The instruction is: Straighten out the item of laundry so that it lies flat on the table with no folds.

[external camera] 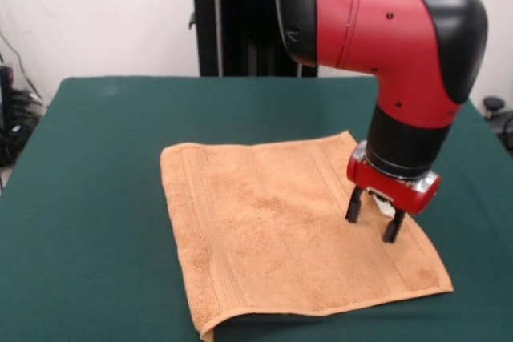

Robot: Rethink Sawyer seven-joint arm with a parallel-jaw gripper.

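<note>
The orange-tan towel lies spread out on the dark green table, roughly square and turned a little. Woven band stripes run near its left and right edges. Its near left corner is slightly curled up. A white tag shows just behind my gripper's fingers. My gripper hangs from the red and black arm over the towel's right side, close to the right edge. Its two black fingers point down, apart, with nothing between them, tips at or just above the cloth.
The robot's black pedestal stands at the table's far side. Cables and dark gear sit off the table's left edge. Green table top shows on all sides of the towel.
</note>
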